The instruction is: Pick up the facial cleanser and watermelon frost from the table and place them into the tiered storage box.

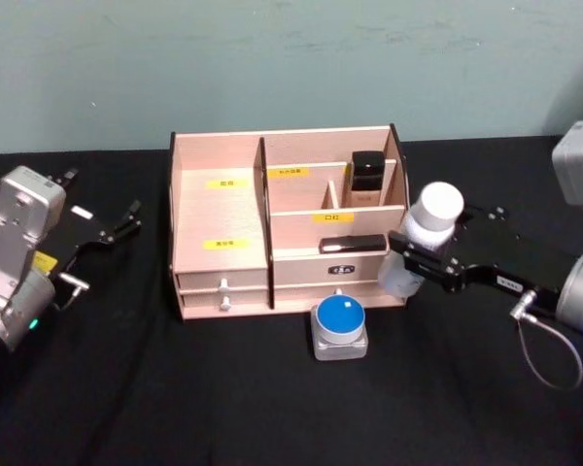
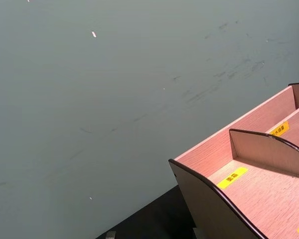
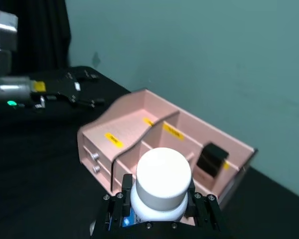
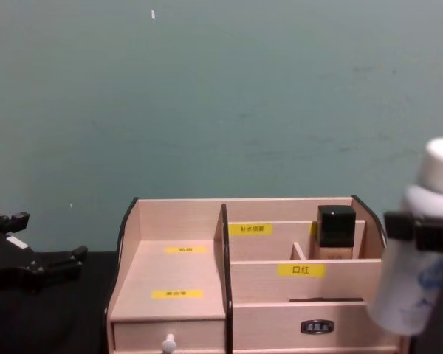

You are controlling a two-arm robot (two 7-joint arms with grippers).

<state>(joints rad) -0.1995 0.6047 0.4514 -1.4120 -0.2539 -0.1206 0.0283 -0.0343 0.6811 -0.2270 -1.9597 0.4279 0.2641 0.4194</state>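
**Right gripper has the cleanser at the box's right end; jar on the table**

Hard to see:
- In the head view the white, round-capped plastic cleanser bottle (image 1: 432, 218) overlaps the right front corner of the light-wood tiered storage box (image 1: 214, 209). We cannot tell if they touch.
- In the chest view the cleanser bottle (image 4: 413, 287) covers the box's (image 4: 181, 221) right side wall.
- The yellow labels (image 1: 227, 183) are too small for us to read.
- A flat black item (image 1: 353, 244) on the right middle tier is too dark to identify.
- The two small front drawers (image 1: 223, 284) are closed, so their contents are hidden.
- The left wrist view cuts the box (image 2: 254, 149) off at the frame edge.

Contents:
- The left stepped compartment is bare.
- The back right compartment holds an upright black-capped bottle (image 1: 367, 175).

The right gripper (image 1: 420, 260) is clamped round the cleanser bottle just below the cap. The cap sits higher than the box's top edge in the chest view.

A grey square jar with a round blue lid (image 1: 340, 325), which we take for the watermelon frost, stands on the black table (image 1: 175, 388). It is just in front of the box, right of centre.

The left gripper (image 1: 117, 225) is well left of the box, fingers spread, nothing between them.
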